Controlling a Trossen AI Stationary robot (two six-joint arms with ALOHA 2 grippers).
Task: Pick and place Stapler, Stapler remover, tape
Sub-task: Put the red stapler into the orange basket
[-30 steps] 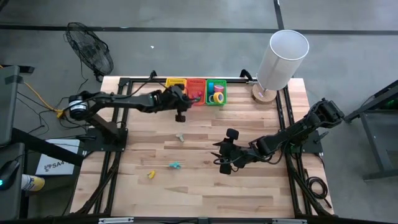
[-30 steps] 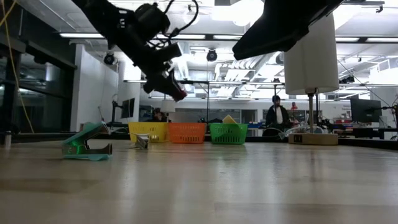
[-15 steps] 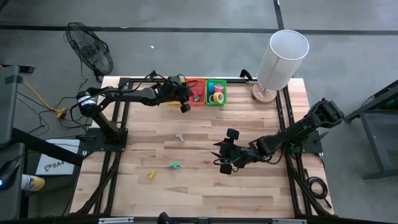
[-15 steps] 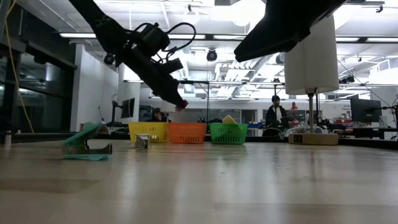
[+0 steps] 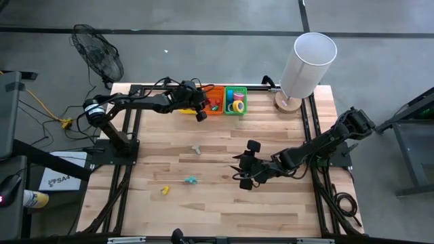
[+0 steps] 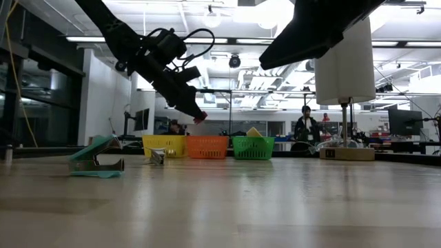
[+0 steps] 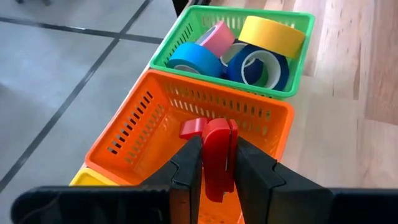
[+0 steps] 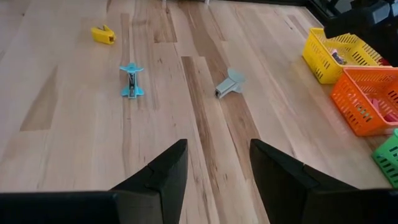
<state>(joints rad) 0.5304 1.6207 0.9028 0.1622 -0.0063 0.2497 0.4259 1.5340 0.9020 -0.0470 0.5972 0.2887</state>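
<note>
My left gripper [image 5: 205, 103] hangs over the orange basket [image 5: 215, 102] at the table's far edge, shut on a red staple remover [image 7: 214, 155]. Beside it the green basket [image 7: 298, 18] holds tape rolls: two blue [image 7: 189, 61], a yellow [image 7: 273, 34] and a pink [image 7: 217, 36]. A teal staple remover [image 5: 191, 180], a yellow one [image 5: 164, 190] and a grey one [image 5: 196, 148] lie on the table. My right gripper [image 5: 239, 169] waits open above the table's middle. My left gripper pinches the red staple remover between its two fingers [image 7: 186, 171], which lie against its flat sides [image 7: 217, 168]. The fingers slant down toward the right. The remover is lifted clear above the orange basket's opening, its red end [image 6: 200, 118] sticking out past the fingertips.
A yellow basket [image 5: 192, 90] stands left of the orange one, partly under my left arm. A white lamp [image 5: 305, 64] stands at the far right corner. Bare wood lies around the loose removers [image 8: 131, 81] and toward the near edge.
My left gripper has carried the red staple remover toward the far edge and a little to the right, from over the bare table to above the orange basket, and then held almost still. It has stayed shut.
</note>
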